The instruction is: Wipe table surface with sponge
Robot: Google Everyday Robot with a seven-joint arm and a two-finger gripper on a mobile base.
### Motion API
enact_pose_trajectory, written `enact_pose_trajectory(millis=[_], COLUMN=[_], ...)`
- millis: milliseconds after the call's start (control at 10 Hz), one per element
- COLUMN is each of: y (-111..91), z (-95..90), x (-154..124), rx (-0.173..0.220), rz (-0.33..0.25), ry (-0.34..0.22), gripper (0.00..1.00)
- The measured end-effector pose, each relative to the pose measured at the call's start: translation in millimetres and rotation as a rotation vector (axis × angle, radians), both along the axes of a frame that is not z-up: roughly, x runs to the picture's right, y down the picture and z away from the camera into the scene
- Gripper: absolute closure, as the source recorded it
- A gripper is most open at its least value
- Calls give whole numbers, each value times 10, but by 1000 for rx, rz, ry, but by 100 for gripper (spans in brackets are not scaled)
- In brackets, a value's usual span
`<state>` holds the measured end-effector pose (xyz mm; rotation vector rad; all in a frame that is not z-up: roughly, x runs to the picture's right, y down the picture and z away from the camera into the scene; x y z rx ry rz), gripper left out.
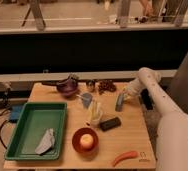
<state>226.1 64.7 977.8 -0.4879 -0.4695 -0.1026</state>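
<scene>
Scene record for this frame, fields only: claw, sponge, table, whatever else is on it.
claw: claw at the table's right rear, low, at the sponge's far end
sponge: grey-blue sponge lying on the table
table: wooden table
tray: green tray front left, pale crumpled item inside
bowls: purple bowl at rear; red bowl at front, round yellow item inside
other: black block mid-table

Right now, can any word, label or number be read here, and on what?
No readable text anywhere.
A small mark on the wooden table, front right corner: too blurred to read.
The gripper, at the sponge by the table's right edge, shows no lettering.
</scene>
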Motion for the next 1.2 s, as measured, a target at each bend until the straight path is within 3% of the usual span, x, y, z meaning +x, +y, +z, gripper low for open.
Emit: enact_pose_trajectory(millis=[300,600,800,1200], y=[85,189,188,357], z=[-49,-145,-137,-287], x=[-214,-811,-781,-1047], rx=[-14,-36,-31,-60], rz=[-60,-137,-131,-208], ry=[-43,-114,-109,-150], gripper=[99,100,100,100])
